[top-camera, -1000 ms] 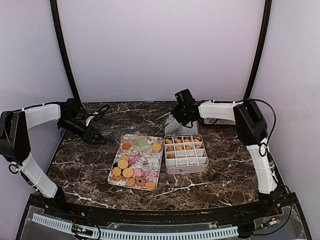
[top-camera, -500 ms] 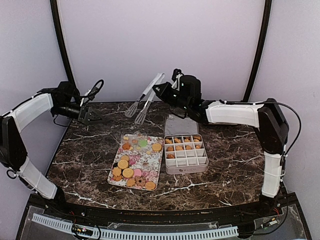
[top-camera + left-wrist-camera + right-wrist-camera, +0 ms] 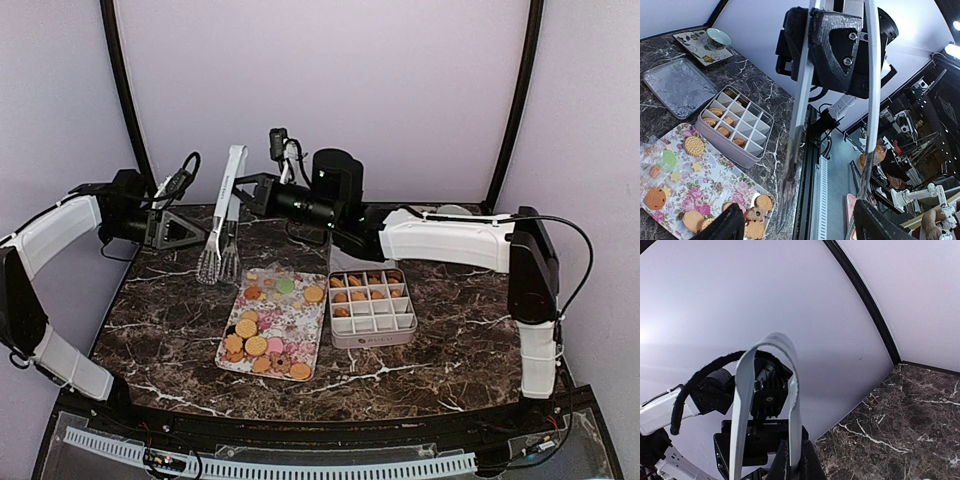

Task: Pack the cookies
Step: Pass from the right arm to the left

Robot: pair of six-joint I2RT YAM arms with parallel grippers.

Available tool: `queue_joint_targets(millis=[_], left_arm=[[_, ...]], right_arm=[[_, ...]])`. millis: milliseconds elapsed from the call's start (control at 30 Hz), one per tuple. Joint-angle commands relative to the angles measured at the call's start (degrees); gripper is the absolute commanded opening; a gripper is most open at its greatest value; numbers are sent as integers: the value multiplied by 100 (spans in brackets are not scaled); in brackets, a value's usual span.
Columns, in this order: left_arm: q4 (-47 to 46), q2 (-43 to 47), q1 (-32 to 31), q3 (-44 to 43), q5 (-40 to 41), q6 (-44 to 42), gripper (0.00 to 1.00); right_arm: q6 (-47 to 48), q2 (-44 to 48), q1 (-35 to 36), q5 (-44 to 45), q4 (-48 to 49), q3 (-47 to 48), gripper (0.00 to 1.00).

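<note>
Right end effector [image 3: 243, 188], clamped on tongs [image 3: 225, 215], has swung them over; left end effector [image 3: 188, 232], open, seemingly straddles them for handover.

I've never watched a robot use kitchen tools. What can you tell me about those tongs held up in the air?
The tongs are mostly white: two long flat arms joined by a rounded bend on top, ending in pronged tips. They hang nearly upright, tips down, above the marble table, at its far left. The right gripper is shut on one arm below the bend. The left gripper, open, flanks the lower arms, apparently without touching.
</note>
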State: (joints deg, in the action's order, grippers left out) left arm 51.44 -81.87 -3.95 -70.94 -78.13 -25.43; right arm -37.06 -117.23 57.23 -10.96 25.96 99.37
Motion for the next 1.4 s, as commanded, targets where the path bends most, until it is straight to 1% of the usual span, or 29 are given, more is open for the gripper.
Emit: queue_joint_targets(millis=[0, 200, 333, 533, 600, 700, 767, 833, 867, 900, 967, 1000, 1100, 1167, 1200, 1233, 1267, 1333, 1367], left_arm=[[469, 251, -74, 136, -662, -384, 76], [612, 419, -222, 332, -696, -558, 64], [743, 421, -237, 425, -630, -740, 55], [1211, 350, -242, 482, -500, -1321, 32], [1302, 310, -245, 514, -491, -1437, 29], [1477, 241, -249, 513, -507, -1630, 25], [1677, 209, -257, 466, -522, -1852, 14], [1865, 189, -259, 433, -505, -2074, 6], [1903, 182, -272, 438, -499, -2129, 5], [1912, 180, -269, 451, -501, -2154, 7], [1937, 171, -265, 482, -522, -2203, 20], [1964, 171, -269, 484, -534, -2251, 25], [2013, 164, -265, 459, -555, -2296, 32], [2076, 167, -271, 445, -584, -2376, 34], [2121, 153, -275, 437, -600, -2428, 34], [2172, 141, -275, 426, -613, -2485, 32], [2223, 124, -278, 409, -627, -2558, 26], [2366, 83, -273, 351, -647, -2683, 12], [2419, 58, -273, 312, -653, -2740, 7]], right_arm=[[381, -278, 112, -11, -27, 558, 0], [709, -427, 225, 318, -240, 880, 0], [822, -384, 227, 478, -236, 837, 0], [826, -188, 218, 505, 57, 539, 0], [779, -126, 216, 463, 192, 442, 0], [694, -82, 218, 386, 358, 375, 0], [644, -55, 224, 359, 392, 377, 0], [586, -16, 227, 341, 497, 336, 0], [563, 8, 227, 333, 544, 321, 0], [552, 19, 227, 320, 576, 324, 0], [525, 48, 227, 316, 627, 313, 0], [524, 69, 227, 314, 674, 288, 0], [507, 124, 227, 316, 819, 212, 0], [498, 145, 235, 307, 868, 191, 0], [499, 155, 236, 293, 914, 168, 0], [498, 164, 236, 277, 959, 148, 0], [498, 165, 234, 264, 999, 144, 0], [489, 153, 236, 182, 1012, 163, 0], [493, 148, 236, 155, 1016, 169, 0]])
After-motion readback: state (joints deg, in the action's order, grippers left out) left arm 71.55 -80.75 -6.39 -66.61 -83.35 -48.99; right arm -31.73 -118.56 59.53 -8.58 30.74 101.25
